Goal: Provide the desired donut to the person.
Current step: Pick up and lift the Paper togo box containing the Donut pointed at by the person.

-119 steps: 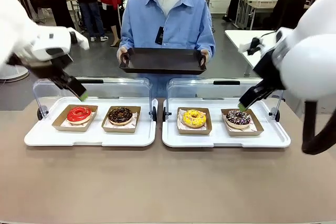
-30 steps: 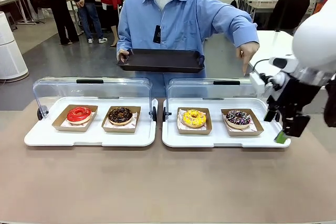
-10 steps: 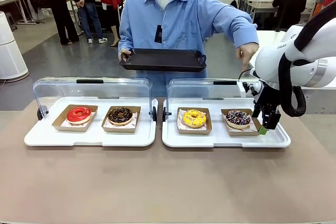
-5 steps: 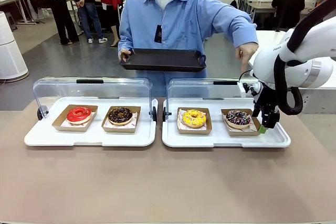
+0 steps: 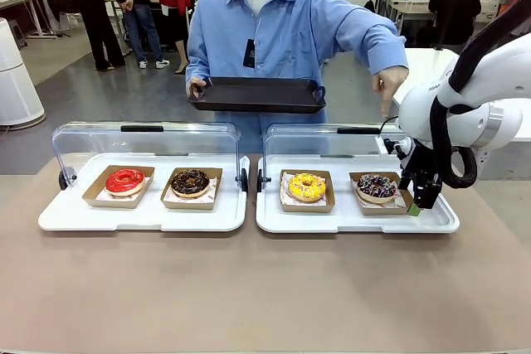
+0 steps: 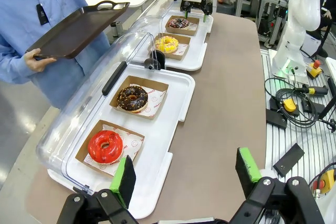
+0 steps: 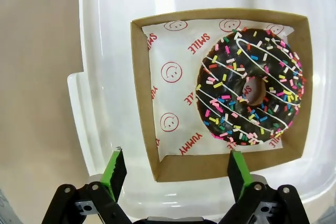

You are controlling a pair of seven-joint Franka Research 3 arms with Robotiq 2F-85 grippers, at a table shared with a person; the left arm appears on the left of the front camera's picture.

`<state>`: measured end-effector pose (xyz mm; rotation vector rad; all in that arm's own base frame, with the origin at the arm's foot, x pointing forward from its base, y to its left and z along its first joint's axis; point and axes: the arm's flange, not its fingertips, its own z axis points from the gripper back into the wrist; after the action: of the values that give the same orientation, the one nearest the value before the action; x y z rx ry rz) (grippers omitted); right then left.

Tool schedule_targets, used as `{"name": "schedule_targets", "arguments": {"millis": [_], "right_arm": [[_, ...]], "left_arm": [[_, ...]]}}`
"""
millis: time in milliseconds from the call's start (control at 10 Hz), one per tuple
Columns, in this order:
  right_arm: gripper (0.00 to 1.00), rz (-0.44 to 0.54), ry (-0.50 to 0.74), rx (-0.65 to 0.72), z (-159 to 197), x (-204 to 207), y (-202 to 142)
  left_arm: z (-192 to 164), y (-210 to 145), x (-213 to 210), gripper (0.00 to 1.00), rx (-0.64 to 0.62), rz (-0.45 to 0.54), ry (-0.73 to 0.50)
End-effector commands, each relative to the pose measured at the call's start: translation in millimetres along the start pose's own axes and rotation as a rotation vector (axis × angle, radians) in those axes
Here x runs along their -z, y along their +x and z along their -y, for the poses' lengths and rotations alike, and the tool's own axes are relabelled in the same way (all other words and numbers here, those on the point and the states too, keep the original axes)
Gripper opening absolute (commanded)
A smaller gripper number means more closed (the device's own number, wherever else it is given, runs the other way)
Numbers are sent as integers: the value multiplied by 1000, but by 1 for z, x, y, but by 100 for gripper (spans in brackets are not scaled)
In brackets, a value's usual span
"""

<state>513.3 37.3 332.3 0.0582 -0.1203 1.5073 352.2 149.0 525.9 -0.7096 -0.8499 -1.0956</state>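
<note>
The person [image 5: 282, 31] in a light blue shirt holds a dark tray [image 5: 257, 95] with one hand. Their other hand [image 5: 390, 89] points down at the chocolate donut with coloured sprinkles [image 5: 377, 186] [image 7: 249, 95] in its cardboard box [image 7: 168, 169]. My right gripper [image 5: 419, 203] [image 7: 176, 174] hangs open just above the right edge of that box, one finger on each side of a corner, nothing held. Off to the left, my left gripper [image 6: 186, 171] stands open and empty beyond the end of the left tray, near the red donut [image 6: 105, 146].
Two white trays [image 5: 141, 217] [image 5: 348, 221] with raised clear lids [image 5: 141, 143] stand side by side. They hold a red donut [image 5: 124, 180], a chocolate donut [image 5: 190, 181], a yellow donut [image 5: 306, 186] and a chocolate donut with sprinkles, each in a box. Bare brown tabletop [image 5: 265, 288] lies in front.
My right gripper has come well down to the right edge of the sprinkle donut's box. The person has started pointing and still holds the tray.
</note>
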Motion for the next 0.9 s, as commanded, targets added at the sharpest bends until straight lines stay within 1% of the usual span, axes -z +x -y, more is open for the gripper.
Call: {"name": "schedule_targets", "arguments": {"millis": [0,700,800], "right_arm": [[100,11,-14,-21,-3,9,-3],[100,3,-3,-24,-5,15,-5],[60,8,-3,-32,-4,15,-6]], "left_arm": [[-1,2,0,100,5,18,3],[-1,2,0,100,5,18,3],[-1,2,0,100,5,18,3]]}}
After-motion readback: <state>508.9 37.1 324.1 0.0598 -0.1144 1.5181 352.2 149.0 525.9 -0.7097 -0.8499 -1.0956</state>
